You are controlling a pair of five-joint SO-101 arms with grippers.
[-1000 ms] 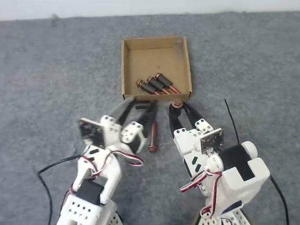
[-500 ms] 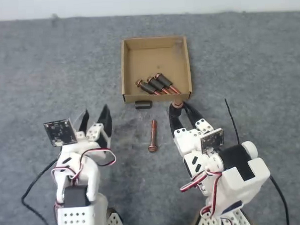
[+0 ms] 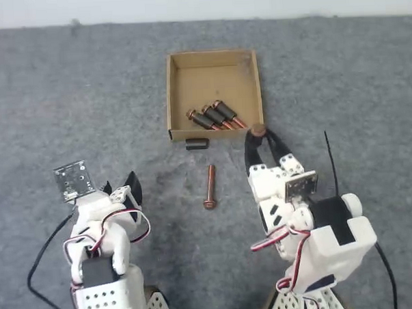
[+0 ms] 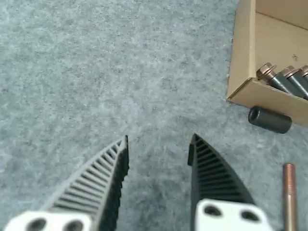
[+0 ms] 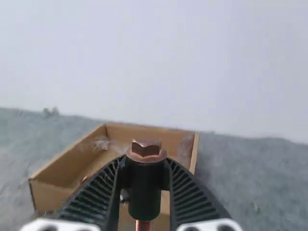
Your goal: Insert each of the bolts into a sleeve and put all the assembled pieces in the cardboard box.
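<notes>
The cardboard box (image 3: 177, 80) stands at the middle back with three assembled bolt-and-sleeve pieces (image 3: 214, 116) in its near part. A loose black sleeve (image 3: 197, 144) lies just in front of the box's near wall, and a bare copper bolt (image 3: 210, 186) lies on the carpet nearer to me. My right gripper (image 3: 258, 135) is at the box's near right corner, shut on a sleeve with a bolt (image 5: 146, 150) standing upright in it. My left gripper (image 4: 159, 144) is open and empty, low at the left, well away from the sleeve (image 4: 269, 119) and bolt (image 4: 288, 197).
Grey carpet covers the table, with a pale wall behind the box (image 5: 67, 166). A black cable (image 3: 329, 159) runs beside the right arm. Open carpet lies left of the box and between the arms.
My left arm has drawn back from the loose sleeve to the near left, leaving the sleeve by the box. My right gripper has shifted right and toward the box corner with its piece.
</notes>
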